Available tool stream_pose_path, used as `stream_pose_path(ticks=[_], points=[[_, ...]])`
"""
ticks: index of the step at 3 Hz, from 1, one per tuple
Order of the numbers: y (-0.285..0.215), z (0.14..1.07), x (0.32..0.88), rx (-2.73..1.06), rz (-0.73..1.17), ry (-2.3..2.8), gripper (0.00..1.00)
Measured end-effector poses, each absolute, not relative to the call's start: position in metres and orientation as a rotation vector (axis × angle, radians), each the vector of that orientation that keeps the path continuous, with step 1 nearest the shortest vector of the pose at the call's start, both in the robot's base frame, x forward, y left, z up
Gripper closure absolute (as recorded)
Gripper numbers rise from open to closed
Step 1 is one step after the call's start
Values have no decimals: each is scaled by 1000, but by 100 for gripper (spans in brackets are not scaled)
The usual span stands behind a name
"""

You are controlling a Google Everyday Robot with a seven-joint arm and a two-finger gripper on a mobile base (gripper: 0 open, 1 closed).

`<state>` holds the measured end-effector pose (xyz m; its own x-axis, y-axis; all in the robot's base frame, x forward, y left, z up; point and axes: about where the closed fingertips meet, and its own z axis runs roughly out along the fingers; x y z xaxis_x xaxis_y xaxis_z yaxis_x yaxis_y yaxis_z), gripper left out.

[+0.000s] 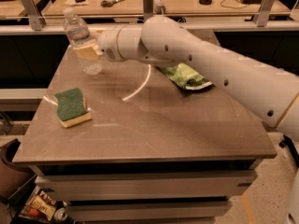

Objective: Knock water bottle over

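The water bottle [80, 36] is clear ribbed plastic with a white cap. It stands at the table's far left corner, with its top leaning away to the left. My gripper [88, 52] is at the end of the white arm [196, 64], which reaches in from the right. The gripper holds the bottle between its fingers at about mid height. The bottle's base still rests on the table [154, 134].
A green-topped yellow sponge [71, 107] lies at the table's left front. A green snack bag [185, 76] lies behind the arm, right of centre. A white reflection [140, 85] arcs under the arm. A raised ledge and a desk with scissors [112, 2] lie behind.
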<state>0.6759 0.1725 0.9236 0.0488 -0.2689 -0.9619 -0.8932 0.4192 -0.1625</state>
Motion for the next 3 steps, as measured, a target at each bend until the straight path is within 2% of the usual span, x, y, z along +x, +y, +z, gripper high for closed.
stream_pose_path(ticks=[3], points=[[141,958,678,-1346,306,1769,100]])
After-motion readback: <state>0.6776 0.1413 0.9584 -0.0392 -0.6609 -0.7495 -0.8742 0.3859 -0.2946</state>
